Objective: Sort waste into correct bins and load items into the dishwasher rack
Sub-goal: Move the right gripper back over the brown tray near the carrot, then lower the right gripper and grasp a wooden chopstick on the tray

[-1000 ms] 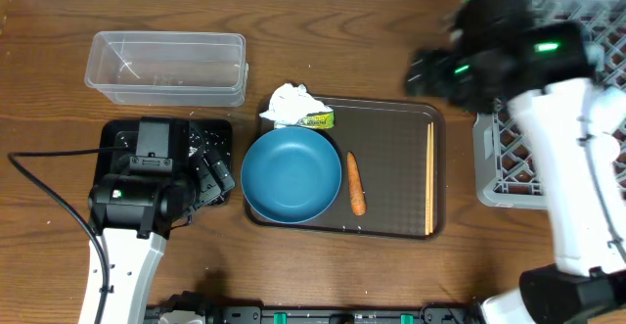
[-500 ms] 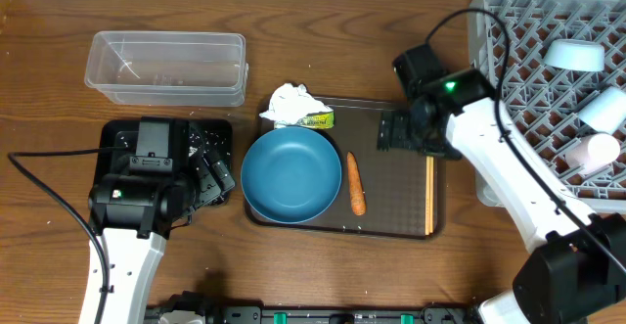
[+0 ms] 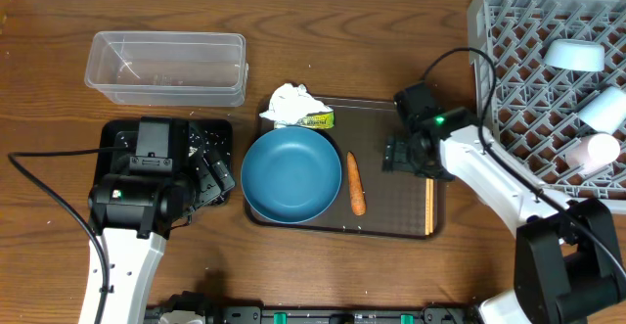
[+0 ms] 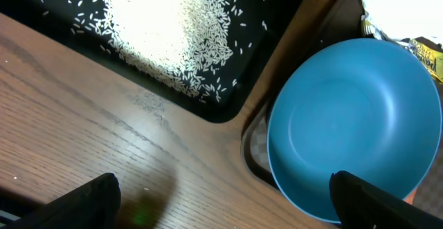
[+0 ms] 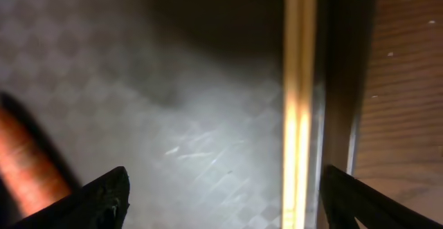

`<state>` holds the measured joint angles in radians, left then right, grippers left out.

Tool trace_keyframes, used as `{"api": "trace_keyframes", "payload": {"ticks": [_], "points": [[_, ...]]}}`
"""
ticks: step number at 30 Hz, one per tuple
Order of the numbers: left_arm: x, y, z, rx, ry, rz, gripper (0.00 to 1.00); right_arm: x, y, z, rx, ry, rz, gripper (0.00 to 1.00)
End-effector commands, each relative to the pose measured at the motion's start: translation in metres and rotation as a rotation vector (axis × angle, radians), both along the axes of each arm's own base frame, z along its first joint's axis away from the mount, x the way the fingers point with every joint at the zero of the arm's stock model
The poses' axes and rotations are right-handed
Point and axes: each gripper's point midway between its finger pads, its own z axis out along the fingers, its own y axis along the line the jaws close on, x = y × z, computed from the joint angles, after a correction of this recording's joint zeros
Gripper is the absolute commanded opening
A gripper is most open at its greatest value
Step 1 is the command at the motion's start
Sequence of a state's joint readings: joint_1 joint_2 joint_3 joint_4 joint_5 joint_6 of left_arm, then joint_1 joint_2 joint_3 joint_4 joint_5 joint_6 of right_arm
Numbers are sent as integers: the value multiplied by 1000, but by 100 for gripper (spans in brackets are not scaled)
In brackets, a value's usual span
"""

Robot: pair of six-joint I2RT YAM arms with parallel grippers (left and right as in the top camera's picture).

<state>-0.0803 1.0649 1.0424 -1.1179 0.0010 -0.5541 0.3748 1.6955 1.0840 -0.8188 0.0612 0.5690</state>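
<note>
We see right gripper (image 5: 223, 187) spread wide above tray (image 5: 173, 84), empty (chopsticks (image 5: 299, 84) beside one finger); left gripper (image 4: 223, 187) wide too, empty.

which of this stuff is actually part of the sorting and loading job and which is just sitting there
Part of the job: rice, carrot, tissue, wrapper; black tray, clear tub; big blue bowl, chopsticks; rack, with small bowl and cup already in it.

Just lying about: brown serving tray, the wooden table.
</note>
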Motion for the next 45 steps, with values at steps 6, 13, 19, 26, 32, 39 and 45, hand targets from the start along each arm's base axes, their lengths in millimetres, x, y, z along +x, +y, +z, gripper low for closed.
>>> {"api": "trace_keyframes", "payload": {"ticks": [6,13,19,26,32,39,45], "points": [[2,1,4,-3,-12,12,99,2,-11,-20,12,48,26,86],[2,1,4,-3,-12,12,99,3,-7,-27,13,52,35,86],[2,1,4,-3,-12,12,99,3,-8,-28,12,55,35,85],[2,1,4,-3,-12,12,99,2,-6,-31,21,65,36,85],[2,1,4,-3,-12,12,100,1,-6,-32,21,66,36,85],[2,1,4,-3,-12,12,99,-3,0,-38,31,65,55,84],[2,1,4,-3,-12,12,99,-3,2,-38,30,58,59,83]]}}
